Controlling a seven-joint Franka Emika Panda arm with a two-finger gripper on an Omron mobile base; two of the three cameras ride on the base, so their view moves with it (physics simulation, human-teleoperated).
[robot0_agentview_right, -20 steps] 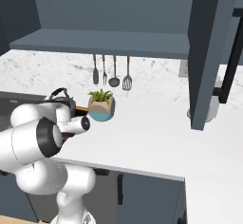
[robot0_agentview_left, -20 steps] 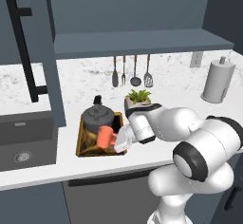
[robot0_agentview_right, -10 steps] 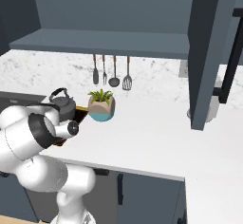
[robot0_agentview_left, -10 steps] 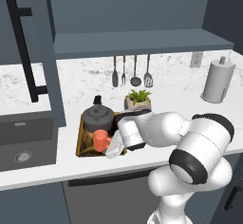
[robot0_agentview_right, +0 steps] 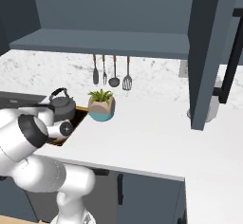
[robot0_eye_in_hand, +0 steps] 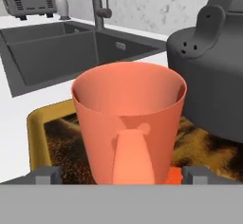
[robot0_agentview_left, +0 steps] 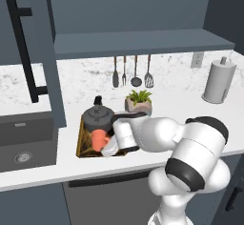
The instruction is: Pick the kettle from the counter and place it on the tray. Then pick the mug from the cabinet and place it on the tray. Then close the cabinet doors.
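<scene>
The orange-red mug (robot0_eye_in_hand: 128,118) stands upright on the gold-rimmed tray (robot0_eye_in_hand: 35,128), its handle turned toward the hand. My gripper (robot0_eye_in_hand: 122,174) is open, one fingertip on either side of the mug's base, with no visible squeeze. The dark kettle (robot0_eye_in_hand: 213,76) sits on the same tray right behind the mug. From the left base, the mug (robot0_agentview_left: 98,140) sits before the kettle (robot0_agentview_left: 97,116) on the tray (robot0_agentview_left: 80,138), with the gripper (robot0_agentview_left: 108,148) low at the mug's right. The cabinet doors (robot0_agentview_left: 33,52) (robot0_agentview_right: 209,52) stand open over the counter (robot0_agentview_left: 181,109).
A potted plant (robot0_agentview_left: 139,102) stands just right of the tray, with utensils (robot0_agentview_left: 131,71) hanging on the backsplash behind. A paper towel roll (robot0_agentview_left: 218,81) is at the far right. The sink (robot0_agentview_left: 24,143) lies left of the tray, its faucet (robot0_eye_in_hand: 97,4) behind.
The arm has swung left and lower, settling the hand closer over the tray. The kettle stays put on the tray, the mug has been moved left and set down there, and the jaws have opened.
</scene>
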